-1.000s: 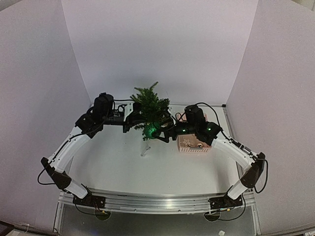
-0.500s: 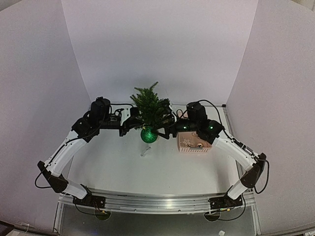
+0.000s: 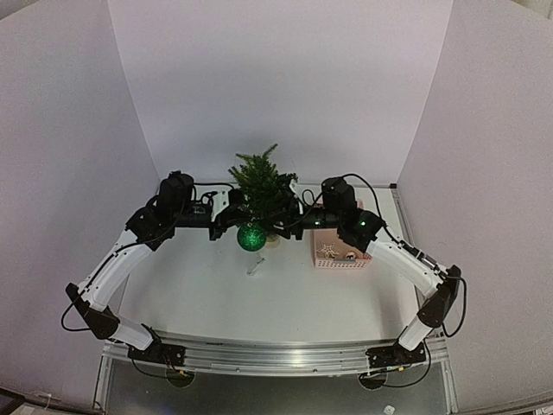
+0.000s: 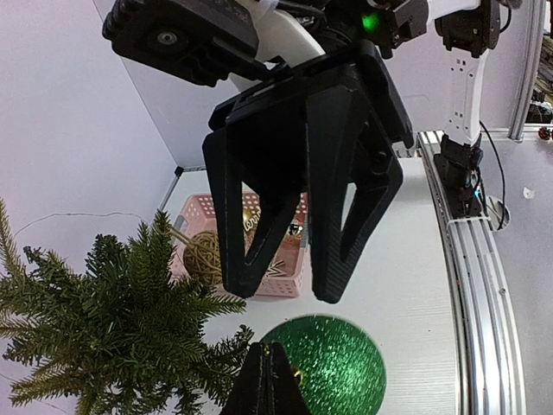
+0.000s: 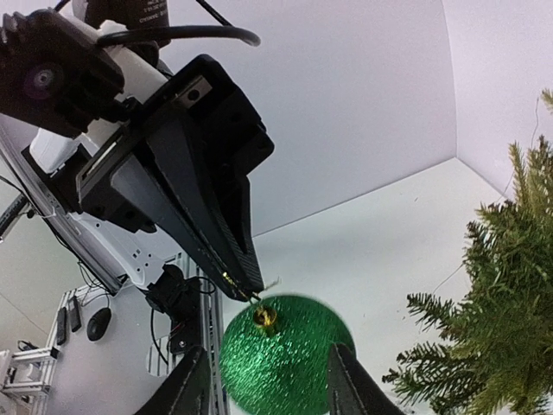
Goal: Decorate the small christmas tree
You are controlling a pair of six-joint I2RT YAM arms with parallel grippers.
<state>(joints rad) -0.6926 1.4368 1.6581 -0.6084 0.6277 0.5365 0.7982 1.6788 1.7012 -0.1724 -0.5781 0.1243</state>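
The small christmas tree (image 3: 259, 184) stands at the back middle of the table, between my two arms. A glittery green ball (image 3: 251, 237) with a gold cap hangs in front of it from its hanger. My left gripper (image 3: 245, 224) is shut on that hanger, just above the cap (image 5: 263, 316). In the left wrist view the tree (image 4: 112, 320) is at lower left and the ball (image 4: 337, 367) sits below my shut fingertips (image 4: 266, 380). My right gripper (image 5: 270, 393) stands open, half closed, its fingers on either side of the ball (image 5: 281, 367) with no clear contact.
A pink basket (image 3: 340, 252) with ornaments sits to the right of the tree under my right arm. A small pale thing (image 3: 253, 266) lies on the table in front of the ball. White walls enclose the table.
The green ball has moved a little to the left and lower with my left gripper. My right gripper's jaws have narrowed from wide open to about half.
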